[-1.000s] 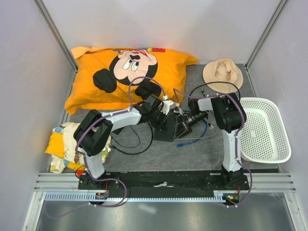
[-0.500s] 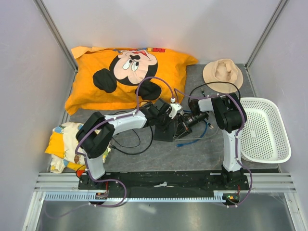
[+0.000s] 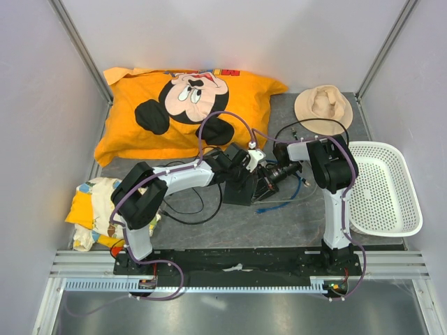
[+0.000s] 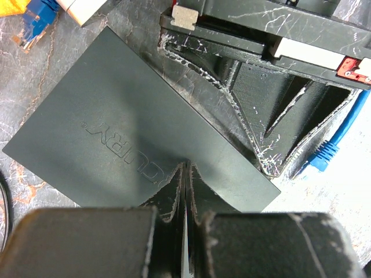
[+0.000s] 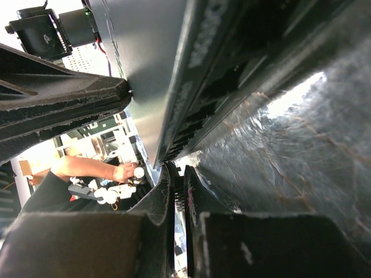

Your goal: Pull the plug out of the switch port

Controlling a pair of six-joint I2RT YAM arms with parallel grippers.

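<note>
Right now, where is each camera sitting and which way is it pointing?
Top external: above and behind the bases, looking down on the table; both arms show.
Left wrist: on the left arm, facing down onto the switch; left gripper at the bottom.
Right wrist: low by the switch's edge, looking along it; right gripper at the bottom.
Both wrist views share the switch.

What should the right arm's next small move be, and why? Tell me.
Probably ease the right gripper back from the switch port edge, where it sits shut, while the left gripper pins the switch's top. Whether it grips anything is hidden.
</note>
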